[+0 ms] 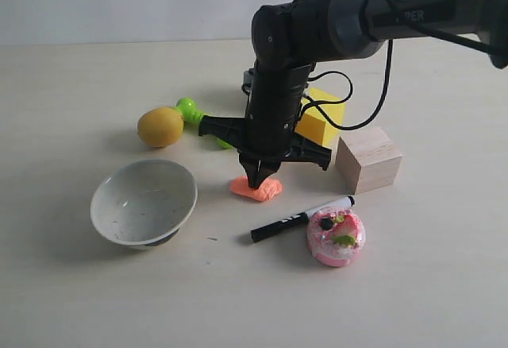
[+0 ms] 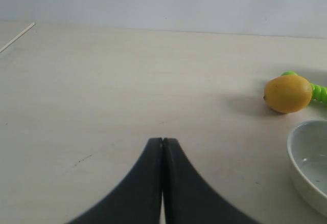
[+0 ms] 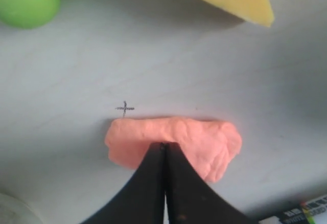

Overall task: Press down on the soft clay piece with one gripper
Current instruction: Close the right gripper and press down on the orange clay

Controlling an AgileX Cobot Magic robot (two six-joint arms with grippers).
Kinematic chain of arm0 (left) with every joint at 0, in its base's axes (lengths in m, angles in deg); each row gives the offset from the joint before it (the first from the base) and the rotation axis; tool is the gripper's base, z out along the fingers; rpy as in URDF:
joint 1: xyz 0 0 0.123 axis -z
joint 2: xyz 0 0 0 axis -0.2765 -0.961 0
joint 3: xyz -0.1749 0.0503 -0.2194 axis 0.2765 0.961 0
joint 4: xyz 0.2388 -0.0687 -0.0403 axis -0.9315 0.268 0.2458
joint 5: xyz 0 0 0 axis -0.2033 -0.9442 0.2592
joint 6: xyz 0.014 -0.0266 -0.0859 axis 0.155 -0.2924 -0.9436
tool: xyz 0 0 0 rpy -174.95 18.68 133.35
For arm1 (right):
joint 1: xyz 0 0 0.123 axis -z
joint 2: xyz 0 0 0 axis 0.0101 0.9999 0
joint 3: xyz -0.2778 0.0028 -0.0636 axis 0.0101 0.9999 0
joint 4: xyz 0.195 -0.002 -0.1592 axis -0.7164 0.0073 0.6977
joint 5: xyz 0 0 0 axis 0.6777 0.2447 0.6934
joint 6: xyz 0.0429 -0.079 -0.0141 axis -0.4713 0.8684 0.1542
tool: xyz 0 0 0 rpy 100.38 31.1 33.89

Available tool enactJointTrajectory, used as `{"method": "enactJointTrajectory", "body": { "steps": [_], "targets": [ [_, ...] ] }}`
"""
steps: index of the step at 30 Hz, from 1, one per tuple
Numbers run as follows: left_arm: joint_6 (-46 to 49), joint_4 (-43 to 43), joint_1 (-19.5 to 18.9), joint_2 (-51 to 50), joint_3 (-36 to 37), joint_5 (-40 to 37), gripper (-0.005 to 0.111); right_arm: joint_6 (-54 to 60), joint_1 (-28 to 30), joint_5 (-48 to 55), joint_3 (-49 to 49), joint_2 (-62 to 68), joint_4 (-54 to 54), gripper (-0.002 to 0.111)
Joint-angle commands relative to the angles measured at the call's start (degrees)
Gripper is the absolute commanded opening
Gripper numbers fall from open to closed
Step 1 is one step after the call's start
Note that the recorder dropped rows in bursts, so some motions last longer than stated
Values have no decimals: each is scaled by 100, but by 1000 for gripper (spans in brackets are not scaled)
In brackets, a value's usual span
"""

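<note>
Resting tip-down on the soft clay piece [image 1: 267,192], the right end effector [image 1: 258,181] is shown with its two black fingers brought fully together and nothing held between them. The pointed tip meets the top of the salmon-orange lump. The clay lies flat on the bench [image 1: 71,284], near its middle, between the white bowl [image 1: 143,203] and the wooden block [image 1: 369,157], with the black marker [image 1: 302,218] just in front of it.

White letters [image 1: 425,14] ending in "PER" are read on the grey arm [image 1: 444,2] (the start of the word is hidden by a cable). Print is seen on the marker's barrel in the right wrist view, but it is too small to be read. A small pencilled cross [image 3: 124,108] is drawn on the bench just beside the clay's edge.

The bench is a pale cream, matte surface with faint grain; a plain whitish wall [image 1: 119,2] closes the scene behind it.

The left end effector [image 2: 162,141] is likewise closed and empty, over bare bench, well apart from the clay. Also carried by the bench are a yellow fruit [image 1: 160,126], a green toy [image 1: 189,110] touching it, a yellow cheese wedge [image 1: 321,117] behind the arm, and a pink cake toy [image 1: 336,237] beside the marker's white end.
</note>
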State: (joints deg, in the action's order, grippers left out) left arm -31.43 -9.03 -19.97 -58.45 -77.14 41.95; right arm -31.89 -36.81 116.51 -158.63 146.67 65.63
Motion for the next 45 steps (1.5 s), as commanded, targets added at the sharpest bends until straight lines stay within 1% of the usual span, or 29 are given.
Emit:
{"method": "enactJointTrajectory", "body": {
  "steps": [1, 20, 45],
  "targets": [
    [3, 13, -5, 35, -19, 54, 0, 106, -42, -29, -36, 222, -128, 0],
    [3, 13, -5, 35, -19, 54, 0, 184, -169, 442, -36, 903, -323, 0],
    [3, 13, -5, 35, -19, 54, 0, 171, -172, 604, -36, 938, -196, 0]
  ]
}}
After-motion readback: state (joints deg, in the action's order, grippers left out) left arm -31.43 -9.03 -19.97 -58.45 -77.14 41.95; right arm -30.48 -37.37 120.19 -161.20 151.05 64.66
